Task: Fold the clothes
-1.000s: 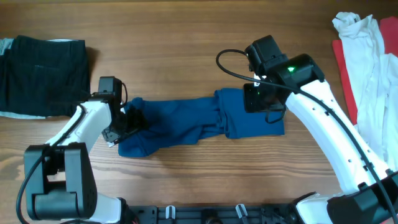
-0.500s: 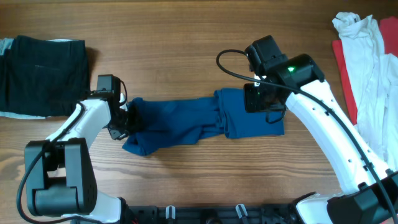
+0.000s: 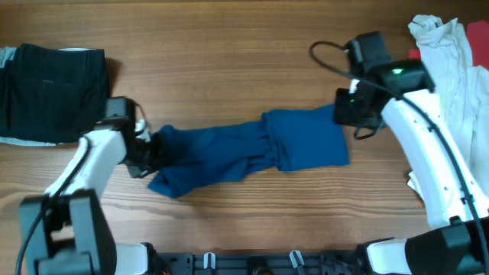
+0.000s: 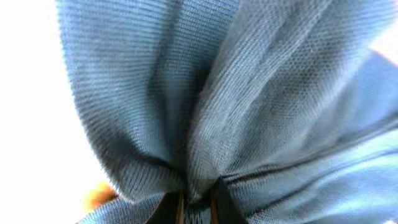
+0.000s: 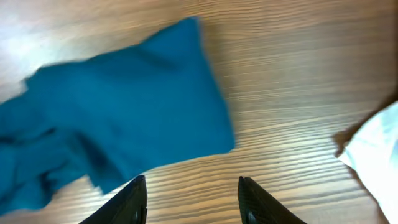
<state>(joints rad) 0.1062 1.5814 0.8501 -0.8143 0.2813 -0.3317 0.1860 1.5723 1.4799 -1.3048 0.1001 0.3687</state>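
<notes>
Shirt (image 3: 252, 145) bunched in left gripper (image 4: 196, 206); right gripper (image 5: 193, 199) parted, empty

The shirt (image 3: 252, 149) is deep blue, the table (image 3: 229, 61) brown wood-grain.

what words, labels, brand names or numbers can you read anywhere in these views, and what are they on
None can be read. The blue garment, black garment, white garment and wooden table show no words, labels, brands or numbers in any view.
</notes>
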